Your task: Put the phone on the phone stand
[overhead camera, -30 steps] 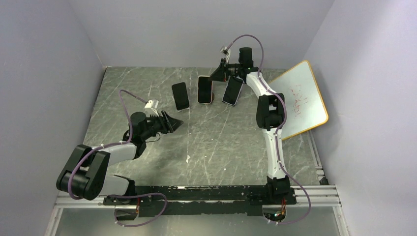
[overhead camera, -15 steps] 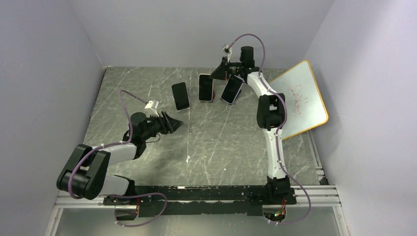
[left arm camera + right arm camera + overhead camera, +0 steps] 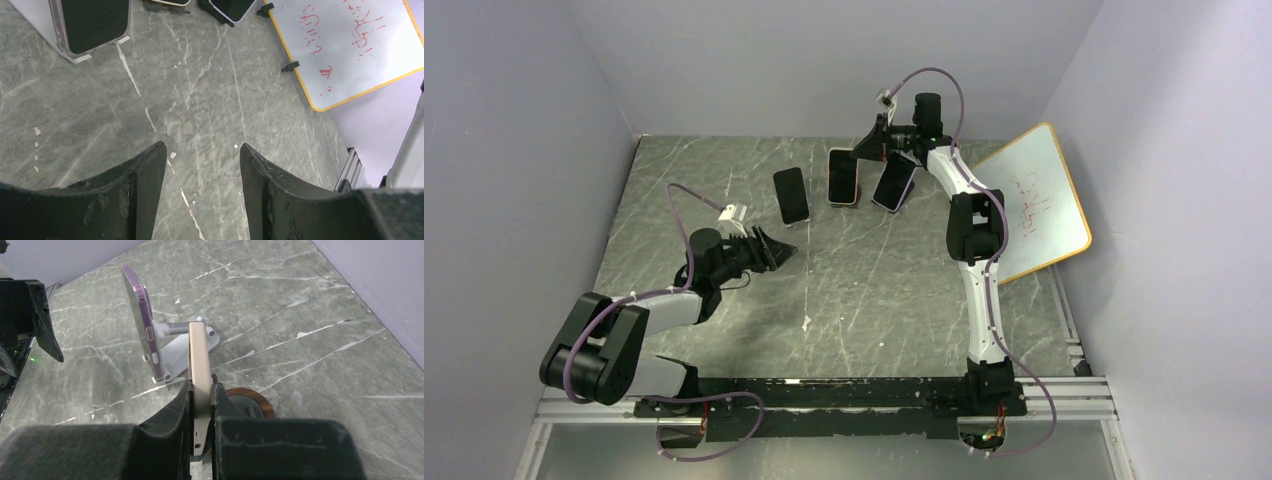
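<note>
Top external: hung high above and behind the arm bases, looking down and toward the far wall; from well back it took in the whole table (image 3: 724, 170) and the whiteboard (image 3: 1034, 200) at far right.
Left wrist: sat just behind the left gripper (image 3: 202, 147), low over the table, facing far and right.
Right wrist: sat just behind the right gripper (image 3: 201, 382), close to the far edge, facing left.
Shared: all three caught the marble top and the phones (image 3: 842, 178); top and left wrist both caught the whiteboard.

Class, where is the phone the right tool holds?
Top view: the held phone lies at the back, near the centre, in the right tool, between the other two phones.
</note>
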